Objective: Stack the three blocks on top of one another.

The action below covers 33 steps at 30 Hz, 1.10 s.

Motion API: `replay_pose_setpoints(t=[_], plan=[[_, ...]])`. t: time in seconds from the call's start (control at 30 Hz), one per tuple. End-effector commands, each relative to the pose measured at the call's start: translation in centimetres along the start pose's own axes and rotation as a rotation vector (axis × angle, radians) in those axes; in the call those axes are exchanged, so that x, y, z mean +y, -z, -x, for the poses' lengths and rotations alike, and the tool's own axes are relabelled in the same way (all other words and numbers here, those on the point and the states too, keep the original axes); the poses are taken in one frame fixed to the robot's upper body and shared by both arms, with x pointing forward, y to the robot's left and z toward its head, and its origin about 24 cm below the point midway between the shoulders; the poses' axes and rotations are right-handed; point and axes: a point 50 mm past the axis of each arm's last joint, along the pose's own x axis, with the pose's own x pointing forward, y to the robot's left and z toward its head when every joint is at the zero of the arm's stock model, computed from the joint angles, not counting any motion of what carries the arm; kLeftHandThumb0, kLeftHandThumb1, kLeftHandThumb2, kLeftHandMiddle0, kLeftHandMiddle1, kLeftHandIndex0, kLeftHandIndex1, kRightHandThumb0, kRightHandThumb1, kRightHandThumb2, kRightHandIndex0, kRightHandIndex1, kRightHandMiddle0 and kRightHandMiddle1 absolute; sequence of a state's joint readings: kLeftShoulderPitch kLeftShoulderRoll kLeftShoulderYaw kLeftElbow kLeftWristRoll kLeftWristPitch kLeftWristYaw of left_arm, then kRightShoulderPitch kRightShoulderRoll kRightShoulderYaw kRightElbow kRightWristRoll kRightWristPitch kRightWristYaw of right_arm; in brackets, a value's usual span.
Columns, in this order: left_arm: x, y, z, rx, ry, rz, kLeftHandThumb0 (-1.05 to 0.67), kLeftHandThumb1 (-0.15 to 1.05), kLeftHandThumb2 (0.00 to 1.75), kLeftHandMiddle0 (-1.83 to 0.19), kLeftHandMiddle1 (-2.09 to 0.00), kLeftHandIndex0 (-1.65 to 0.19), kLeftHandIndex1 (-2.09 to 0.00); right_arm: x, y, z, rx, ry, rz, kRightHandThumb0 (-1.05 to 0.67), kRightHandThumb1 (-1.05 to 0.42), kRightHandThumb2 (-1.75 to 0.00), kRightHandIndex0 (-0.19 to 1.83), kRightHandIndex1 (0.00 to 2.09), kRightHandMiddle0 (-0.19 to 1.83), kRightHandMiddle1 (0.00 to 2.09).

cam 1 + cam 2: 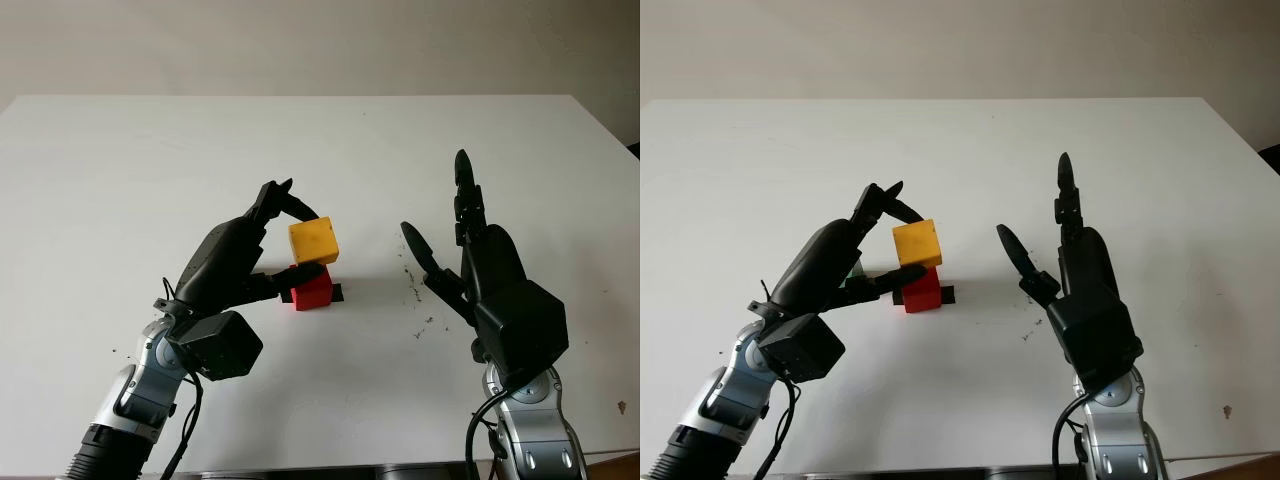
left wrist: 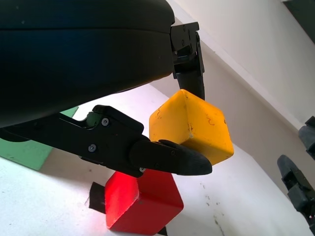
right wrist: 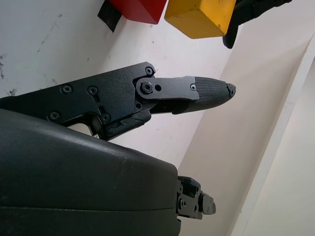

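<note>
Although my left hand (image 1: 262, 262) hides most of the green block (image 2: 29, 150), I see its flat corner behind the fingers (image 2: 170, 157). Those fingers pinch the yellow block (image 1: 313, 241), tilted, just above the red block (image 1: 312, 288) on a black patch (image 1: 338, 292) mid-worktop (image 1: 120, 170). My right hand (image 1: 475, 265) hovers open, to the right.

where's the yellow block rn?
The yellow cube block is pinched in the left hand, held tilted just above the red cube block near the white table's centre. The open right hand is raised to its right.
</note>
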<state>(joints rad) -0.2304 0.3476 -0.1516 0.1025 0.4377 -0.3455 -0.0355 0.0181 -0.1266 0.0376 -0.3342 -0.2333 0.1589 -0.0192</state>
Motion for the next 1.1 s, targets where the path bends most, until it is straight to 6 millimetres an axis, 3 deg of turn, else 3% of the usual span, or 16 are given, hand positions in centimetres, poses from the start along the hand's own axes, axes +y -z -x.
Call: replay_pose_setpoints(t=[0.0,0.37,0.57,1.07], plan=[[0.61,-0.49,-0.32,-0.027,-0.006,-0.019,-0.48,1.05,0.33,-0.14,-0.05,-0.07,-1.86,-0.02,-0.10,0.08,-0.004,0.008,-0.001,-0.64,-1.05,-0.35,-0.18,0.05,-0.12,0.05],[0.68,-0.41,-0.23,0.008,0.062,-0.040,-0.52,1.05,0.37,-0.13,-0.05,-0.06,-1.87,-0.04,-0.13,0.21,-0.001,0.011,-0.008,-0.64,-1.05,-0.34,-0.18,0.05,-0.12,0.05],[0.68,-0.39,-0.14,0.022,0.090,-0.041,-0.53,1.05,0.37,-0.13,-0.05,-0.09,-1.70,-0.06,-0.09,0.13,-0.001,0.009,-0.006,-0.63,-1.05,-0.33,-0.18,0.05,-0.12,0.05],[0.54,-0.42,-0.08,0.045,0.088,-0.048,-0.51,1.05,0.28,-0.12,-0.05,-0.10,-1.60,-0.17,-0.15,0.18,-0.004,0.009,-0.010,-0.63,-1.05,-0.33,-0.19,0.05,-0.12,0.05]])
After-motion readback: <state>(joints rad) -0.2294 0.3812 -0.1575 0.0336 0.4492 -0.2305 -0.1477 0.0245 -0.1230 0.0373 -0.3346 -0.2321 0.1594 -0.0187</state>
